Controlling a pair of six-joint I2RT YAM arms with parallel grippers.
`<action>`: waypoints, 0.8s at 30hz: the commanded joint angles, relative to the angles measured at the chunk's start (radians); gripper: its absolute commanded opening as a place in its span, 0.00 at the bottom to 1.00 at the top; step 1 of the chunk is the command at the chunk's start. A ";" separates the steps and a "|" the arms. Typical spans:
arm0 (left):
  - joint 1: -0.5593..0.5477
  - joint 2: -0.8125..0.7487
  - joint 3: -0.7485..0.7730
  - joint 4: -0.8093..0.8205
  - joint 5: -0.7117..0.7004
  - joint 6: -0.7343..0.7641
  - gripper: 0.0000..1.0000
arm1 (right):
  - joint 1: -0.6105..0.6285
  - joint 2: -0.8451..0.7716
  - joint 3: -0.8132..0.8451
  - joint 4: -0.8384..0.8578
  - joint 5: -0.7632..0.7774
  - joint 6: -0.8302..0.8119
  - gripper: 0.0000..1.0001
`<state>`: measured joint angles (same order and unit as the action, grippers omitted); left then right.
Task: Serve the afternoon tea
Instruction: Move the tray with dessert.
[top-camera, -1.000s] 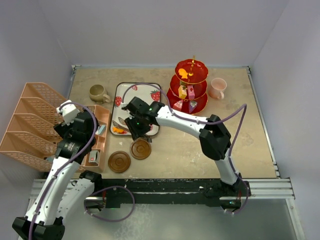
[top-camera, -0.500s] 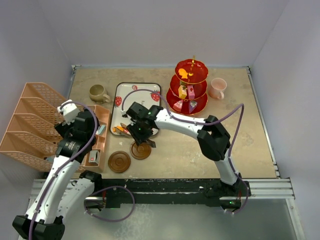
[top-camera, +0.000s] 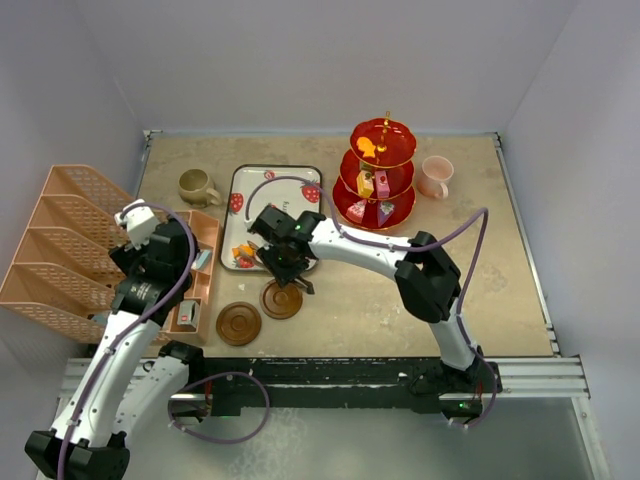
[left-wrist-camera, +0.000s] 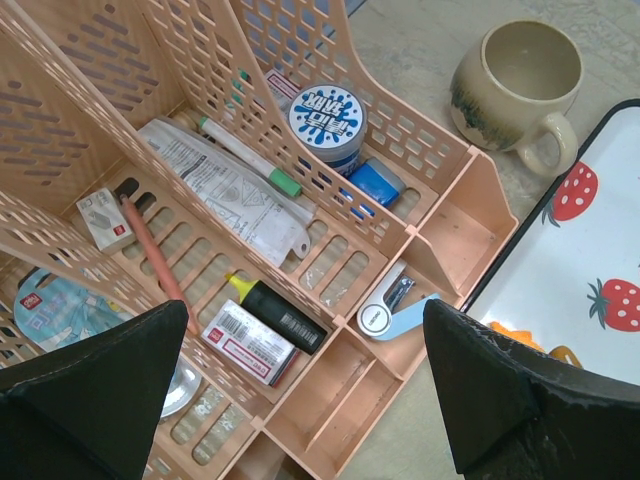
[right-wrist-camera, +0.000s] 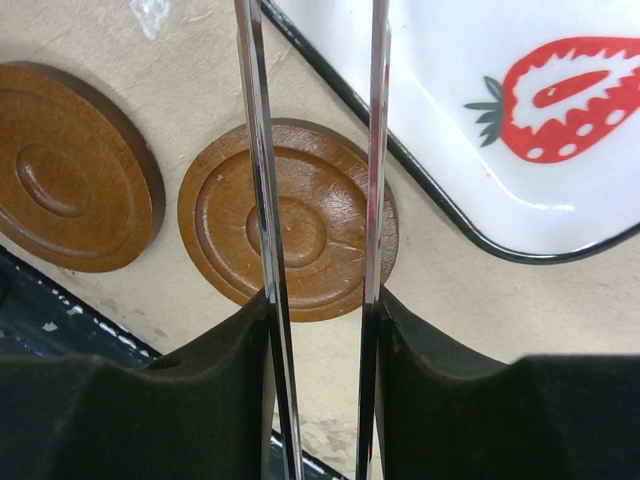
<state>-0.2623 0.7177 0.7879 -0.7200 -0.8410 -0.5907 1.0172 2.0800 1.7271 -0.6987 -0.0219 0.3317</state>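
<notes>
Sweets (top-camera: 243, 252) in orange and yellow lie on the strawberry-printed tray (top-camera: 272, 182), just left of my right gripper (right-wrist-camera: 320, 310) in the overhead view. That gripper is clenched on the long metal tweezers (right-wrist-camera: 258, 200). The two blades run up between its fingers (right-wrist-camera: 225, 345) and stand apart. Their tips leave the top of the wrist view, so I cannot tell whether anything sits between them.

Under the blades a round brown coaster (right-wrist-camera: 288, 220) lies flat on the worktop (right-wrist-camera: 560, 300), just beside the tray's near right corner. A second coaster (right-wrist-camera: 70, 180) lies to its left, close but apart, nearer the arm bases.

My left gripper (left-wrist-camera: 305, 310) hangs released, its jaws wide with nothing between them. It is above the peach desk organiser (left-wrist-camera: 330, 250) at the left side of the worktop. Past the organiser the olive-brown mug (left-wrist-camera: 515, 85) stands upright, near the tray's far left corner.

Behind the tray to the right, the red three-tier stand (top-camera: 382, 175) is upright, with further sweets (top-camera: 367, 184) on its tiers. The pink mug (top-camera: 436, 176) stands upright just to the right of the stand.
</notes>
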 joint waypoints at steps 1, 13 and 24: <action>0.000 0.004 0.034 0.021 -0.012 -0.002 0.99 | -0.004 -0.054 0.050 -0.033 0.109 0.031 0.40; 0.000 0.019 0.033 0.027 0.016 0.009 0.99 | -0.088 -0.199 -0.149 -0.009 -0.005 0.049 0.37; 0.000 0.030 0.029 0.043 0.040 0.021 0.99 | -0.086 -0.194 -0.095 -0.026 -0.045 0.051 0.43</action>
<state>-0.2626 0.7433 0.7879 -0.7193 -0.8139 -0.5835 0.9291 1.8851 1.5383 -0.7010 -0.0486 0.3855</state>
